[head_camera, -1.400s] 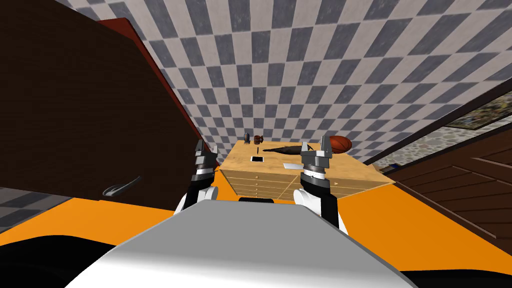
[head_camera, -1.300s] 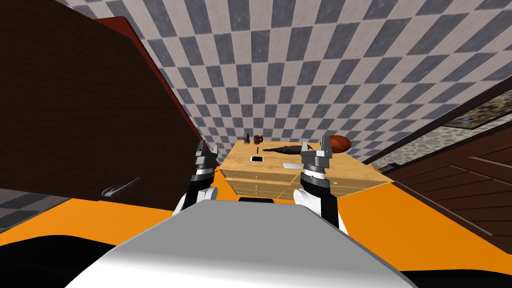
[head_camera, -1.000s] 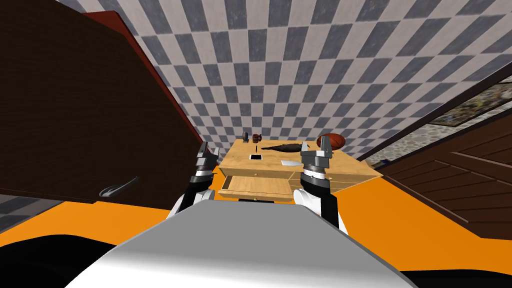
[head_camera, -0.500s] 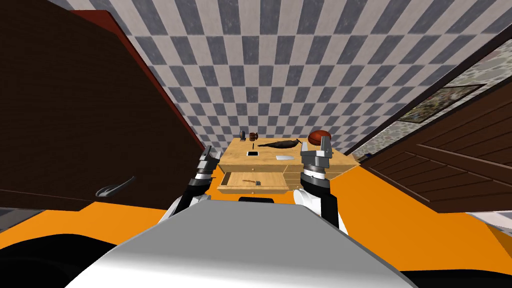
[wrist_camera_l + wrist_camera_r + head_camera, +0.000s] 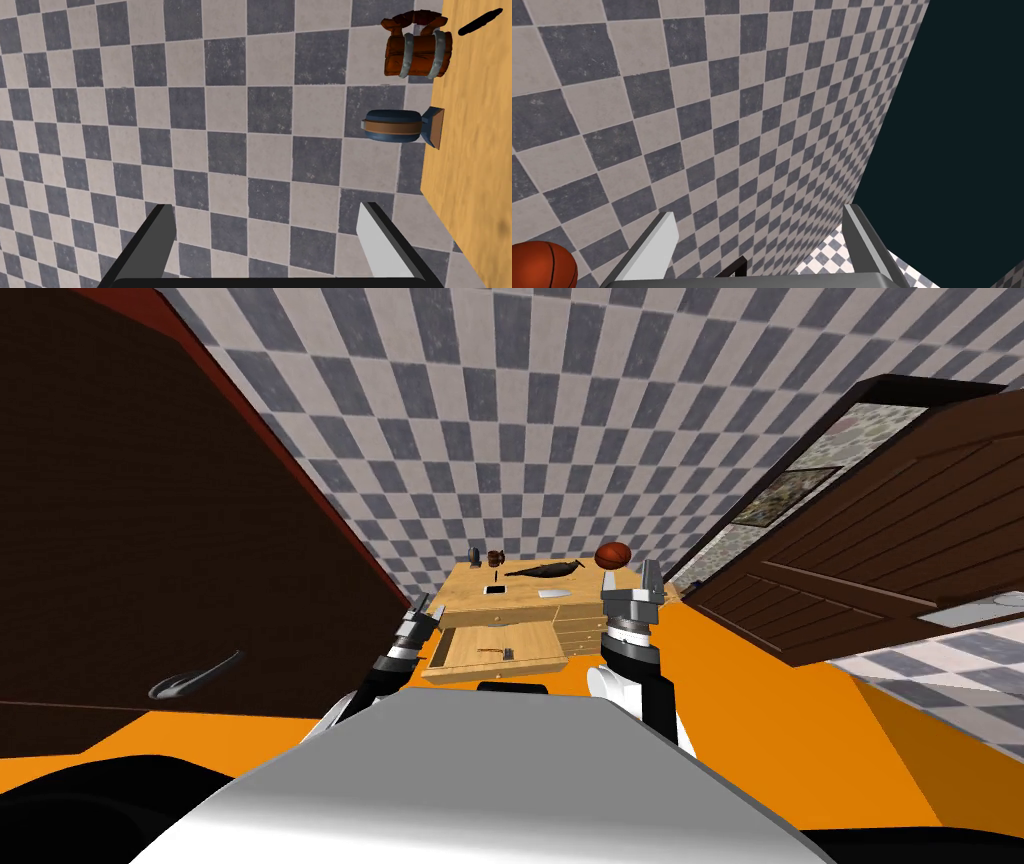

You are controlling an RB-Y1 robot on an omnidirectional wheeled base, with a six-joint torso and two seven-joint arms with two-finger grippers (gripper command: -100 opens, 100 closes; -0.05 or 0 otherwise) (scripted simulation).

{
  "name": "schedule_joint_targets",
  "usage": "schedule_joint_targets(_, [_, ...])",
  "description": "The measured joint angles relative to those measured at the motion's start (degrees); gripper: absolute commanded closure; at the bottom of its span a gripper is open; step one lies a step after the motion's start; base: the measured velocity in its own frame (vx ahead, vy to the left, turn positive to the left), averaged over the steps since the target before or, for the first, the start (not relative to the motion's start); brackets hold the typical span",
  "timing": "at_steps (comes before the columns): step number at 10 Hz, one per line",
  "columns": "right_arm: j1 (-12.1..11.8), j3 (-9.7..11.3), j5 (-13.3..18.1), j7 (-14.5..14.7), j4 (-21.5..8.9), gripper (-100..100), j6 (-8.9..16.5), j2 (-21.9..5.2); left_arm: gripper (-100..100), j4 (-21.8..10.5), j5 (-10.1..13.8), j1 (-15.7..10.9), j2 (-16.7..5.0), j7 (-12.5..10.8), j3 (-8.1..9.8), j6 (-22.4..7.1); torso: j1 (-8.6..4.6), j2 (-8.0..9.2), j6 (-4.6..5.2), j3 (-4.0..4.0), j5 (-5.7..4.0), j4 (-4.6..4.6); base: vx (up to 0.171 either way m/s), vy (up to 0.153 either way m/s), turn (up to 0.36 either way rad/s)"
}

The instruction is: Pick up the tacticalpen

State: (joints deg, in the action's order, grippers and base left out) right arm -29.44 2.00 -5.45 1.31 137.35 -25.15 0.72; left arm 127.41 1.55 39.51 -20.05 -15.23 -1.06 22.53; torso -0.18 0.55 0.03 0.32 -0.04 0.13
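A thin black pen (image 5: 496, 576) lies on the wooden dresser top (image 5: 520, 600), near its back left; in the left wrist view the pen (image 5: 480, 22) is a dark sliver beside a brown mug (image 5: 418, 50). The top drawer (image 5: 530, 660) stands pulled out, with a thin brown stick (image 5: 489, 650) and a small dark item (image 5: 508, 652) inside. My left gripper (image 5: 425, 613) hangs open by the drawer's left corner, its fingers (image 5: 162, 235) holding nothing. Off the dresser's right front, my right gripper (image 5: 630, 578) is raised and open, its fingers (image 5: 662, 240) also bare.
The top also carries a blue-and-brown object (image 5: 474, 556), a black-and-white card (image 5: 493, 589), a long dark object (image 5: 543, 570), a grey sheet (image 5: 547, 593) and an orange ball (image 5: 613, 555). A dark door (image 5: 150, 538) with a lever handle (image 5: 190, 678) stands at my left, dark panelled doors (image 5: 860, 558) at my right.
The dresser's top drawer has slid out. I have backed away and turned, so the dresser looks smaller and further left. My left gripper has dropped lower, beside the drawer.
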Motion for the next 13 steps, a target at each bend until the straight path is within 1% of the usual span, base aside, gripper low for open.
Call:
schedule_joint_targets(1, [0.0,0.0,0.0,0.0,0.0,0,0.0,0.0,-100,-0.5,0.3,0.4,-1.4,-0.5,-0.09,-0.3,0.07,-0.10,-0.03,-0.05,0.01,-0.01,-0.103,-0.033,-0.212])
schedule_joint_targets(3, [0.0,0.0,0.0,0.0,0.0,0,0.0,0.0,-100,-2.2,1.1,2.3,-4.3,-1.6,0.04,-0.1,0.19,-0.18,-0.04,-0.09,0.04,-0.03,-0.084,-0.042,-0.139])
schedule_joint_targets(4, [0.0,0.0,0.0,0.0,0.0,0,0.0,0.0,-100,-3.9,1.7,3.0,-6.3,-2.4,0.34,0.2,0.09,-0.18,-0.01,-0.10,0.02,-0.04,-0.110,-0.111,-0.360])
schedule_joint_targets(5, [0.0,0.0,0.0,0.0,0.0,0,0.0,0.0,-100,-4.4,2.1,4.5,-7.8,-3.1,0.11,-0.7,-0.09,-0.12,0.00,-0.07,-0.02,-0.02,-0.092,-0.080,-0.121])
schedule_joint_targets(6, [0.0,0.0,0.0,0.0,0.0,0,0.0,0.0,-100,-5.5,2.3,5.4,-9.3,-3.5,0.06,-0.8,-0.01,-0.15,-0.05,-0.08,-0.01,-0.02,-0.095,-0.079,-0.248])
schedule_joint_targets(7, [0.0,0.0,0.0,0.0,0.0,0,0.0,0.0,-100,-6.5,2.8,7.9,-10.9,-4.1,0.31,-0.2,0.01,-0.12,-0.02,-0.07,-0.01,-0.02,-0.069,-0.057,-0.092])
schedule_joint_targets(8, [0.0,0.0,0.0,0.0,0.0,0,0.0,0.0,-100,-7.7,3.1,8.1,-12.2,-4.6,0.37,-0.1,0.10,-0.22,-0.05,-0.11,0.01,-0.03,-0.064,-0.071,-0.243])
schedule_joint_targets(9, [0.0,0.0,0.0,0.0,0.0,0,0.0,0.0,-100,-9.6,3.5,9.4,-13.8,-5.2,0.49,0.0,0.08,-0.24,-0.01,-0.13,0.01,-0.05,-0.053,-0.055,-0.107])
schedule_joint_targets(10, [0.0,0.0,0.0,0.0,0.0,0,0.0,0.0,-100,-10.7,3.7,9.6,-15.0,-5.6,0.47,-0.2,0.13,-0.29,-0.05,-0.15,0.02,-0.05,-0.042,-0.085,-0.207])
schedule_joint_targets(11, [0.0,0.0,0.0,0.0,0.0,0,0.0,0.0,-100,-12.2,4.1,10.3,-16.6,-6.2,0.61,-1.0,0.05,-0.33,-0.01,-0.18,0.01,-0.06,-0.040,-0.067,-0.131])
schedule_joint_targets(12, [0.0,0.0,0.0,0.0,0.0,0,0.0,0.0,-100,-12.7,4.4,11.5,-17.8,-6.7,0.84,-1.2,0.09,-0.34,-0.05,-0.18,0.01,-0.06,-0.056,-0.080,-0.295])
schedule_joint_targets(13, [0.0,0.0,0.0,0.0,0.0,0,0.0,0.0,-100,-14.5,4.8,13.8,-19.6,-7.3,1.38,-0.4,0.06,-0.28,-0.02,-0.16,0.00,-0.06,-0.051,-0.071,-0.121])
